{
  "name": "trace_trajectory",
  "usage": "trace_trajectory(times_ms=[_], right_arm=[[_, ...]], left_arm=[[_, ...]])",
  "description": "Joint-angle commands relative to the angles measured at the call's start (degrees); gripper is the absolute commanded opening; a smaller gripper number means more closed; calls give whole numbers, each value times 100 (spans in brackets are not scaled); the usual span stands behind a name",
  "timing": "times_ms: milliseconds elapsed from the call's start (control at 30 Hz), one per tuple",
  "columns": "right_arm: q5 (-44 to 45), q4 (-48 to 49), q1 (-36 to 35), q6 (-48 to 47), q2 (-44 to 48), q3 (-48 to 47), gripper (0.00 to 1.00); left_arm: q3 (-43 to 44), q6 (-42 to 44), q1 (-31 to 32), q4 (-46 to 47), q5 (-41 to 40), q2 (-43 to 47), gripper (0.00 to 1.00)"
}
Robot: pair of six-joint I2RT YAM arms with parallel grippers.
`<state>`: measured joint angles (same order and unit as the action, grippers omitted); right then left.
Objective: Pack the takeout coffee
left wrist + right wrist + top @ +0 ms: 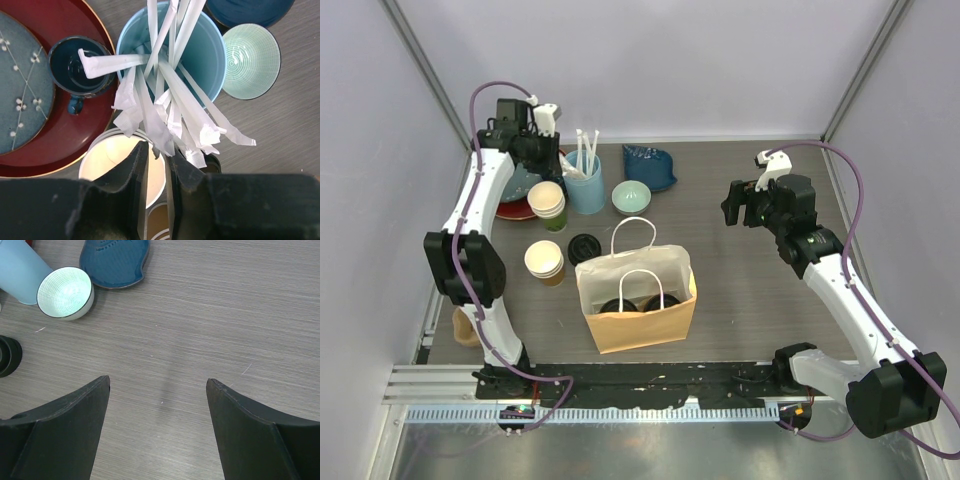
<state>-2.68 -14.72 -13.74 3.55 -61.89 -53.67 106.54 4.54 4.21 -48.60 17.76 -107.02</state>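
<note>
Cups [618,305] both sit upright, side by side, in bag [642,328]; only the black lids show. Likely light, with thin paper walls that crush and lids that can pop, so grip mid-wall, gently. Left gripper [157,151] nearly closed at straws [167,100], can't tell if pinching one. Right gripper [157,380] wide open, empty. No readable writing
</note>
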Motion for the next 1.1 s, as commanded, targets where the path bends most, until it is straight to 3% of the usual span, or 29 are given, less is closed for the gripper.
trace_trajectory(times_ms=[0, 433, 733, 1067], right_arm=[[-22, 171, 11, -39, 54, -161, 83], [-14, 145, 20, -56, 45, -179, 83], [-22, 145, 11, -56, 54, -197, 83], [-31, 136, 20, -56, 45, -205, 83]], left_arm=[[367, -111, 19, 79, 70, -20, 25], [561, -146, 19, -79, 228, -170, 19], [657, -93, 10, -176, 158, -196, 0], [605, 109, 19, -448, 114, 243, 0]])
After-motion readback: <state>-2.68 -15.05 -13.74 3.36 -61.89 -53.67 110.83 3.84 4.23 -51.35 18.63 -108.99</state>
